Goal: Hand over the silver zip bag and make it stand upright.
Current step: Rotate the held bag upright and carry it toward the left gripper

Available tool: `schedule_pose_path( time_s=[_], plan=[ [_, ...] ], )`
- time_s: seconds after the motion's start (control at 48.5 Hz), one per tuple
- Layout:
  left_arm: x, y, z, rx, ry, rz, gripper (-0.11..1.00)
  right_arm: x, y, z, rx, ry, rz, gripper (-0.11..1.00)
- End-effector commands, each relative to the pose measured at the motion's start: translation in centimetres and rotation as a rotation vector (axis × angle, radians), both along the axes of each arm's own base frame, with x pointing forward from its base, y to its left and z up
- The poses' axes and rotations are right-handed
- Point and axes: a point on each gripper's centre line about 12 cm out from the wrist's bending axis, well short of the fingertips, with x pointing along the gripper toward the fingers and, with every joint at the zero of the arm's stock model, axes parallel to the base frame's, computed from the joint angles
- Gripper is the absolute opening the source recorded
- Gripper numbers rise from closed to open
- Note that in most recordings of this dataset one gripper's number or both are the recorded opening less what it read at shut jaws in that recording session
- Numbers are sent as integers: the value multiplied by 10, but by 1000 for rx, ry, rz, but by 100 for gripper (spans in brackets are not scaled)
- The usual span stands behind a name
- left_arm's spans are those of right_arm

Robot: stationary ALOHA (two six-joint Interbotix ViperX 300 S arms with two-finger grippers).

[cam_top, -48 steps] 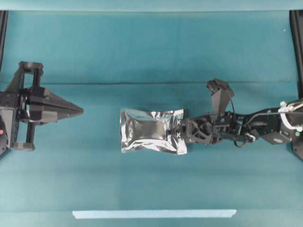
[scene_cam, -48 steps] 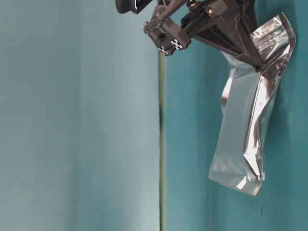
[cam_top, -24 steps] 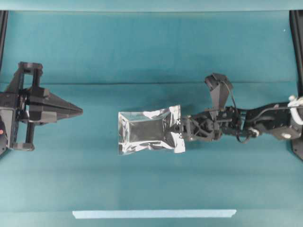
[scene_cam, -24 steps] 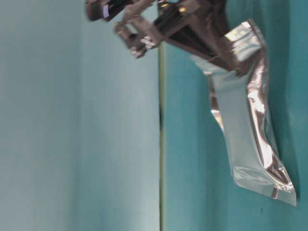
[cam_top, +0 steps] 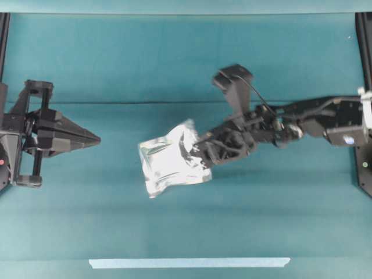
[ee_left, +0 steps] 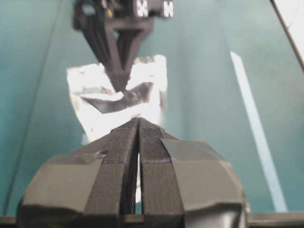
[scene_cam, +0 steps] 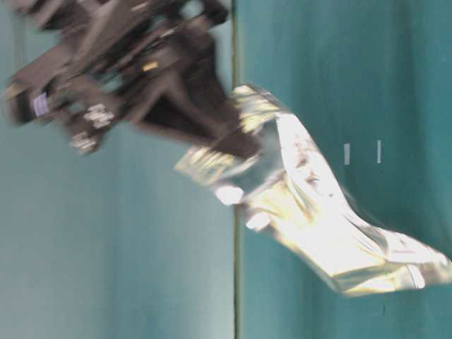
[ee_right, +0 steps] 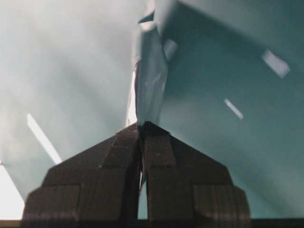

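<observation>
The silver zip bag [cam_top: 170, 160] is a crinkly foil pouch held above the teal table near the middle, tilted. My right gripper [cam_top: 200, 154] is shut on its right edge; in the right wrist view the bag [ee_right: 149, 76] rises edge-on from my closed right gripper [ee_right: 141, 124]. The table-level view shows the bag [scene_cam: 318, 212] hanging from the blurred gripper. My left gripper [cam_top: 97, 139] is shut and empty at the far left, pointing at the bag. The left wrist view shows the bag [ee_left: 102, 90] beyond my closed left gripper [ee_left: 138, 118].
A pale tape strip [cam_top: 189, 263] lies along the front of the table, and shows in the left wrist view [ee_left: 254, 128]. Dark frame rails [cam_top: 365, 46] stand at both sides. A fold line [cam_top: 145, 103] crosses the teal cloth.
My right arm has lifted and turned, carrying the bag slightly left and tilting it from flat to angled. The left gripper has stayed in place.
</observation>
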Motion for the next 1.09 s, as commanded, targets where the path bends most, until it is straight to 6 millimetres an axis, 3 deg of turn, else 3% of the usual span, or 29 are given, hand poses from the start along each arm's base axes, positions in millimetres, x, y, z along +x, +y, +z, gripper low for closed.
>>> schedule_pose_path(
  time_s=[0.0, 0.289, 0.598, 0.825, 1.073],
  plan=[
    [1, 0, 7, -22, -24, 5, -1, 6, -4, 29, -34, -14, 56, 2],
    [-8, 0, 15, -40, -58, 6, -1, 0, -2, 44, -119, 190, 274, 2],
    [-9, 1, 10, -100, -35, 23, -1, 2, -7, 72, -212, 253, 423, 2],
    [-10, 2, 0, -130, -8, 36, -1, 0, -15, 72, -279, 347, 606, 2],
    [-10, 4, -10, -151, 22, 53, -1, 6, -17, 74, -381, 328, 764, 2]
  ],
)
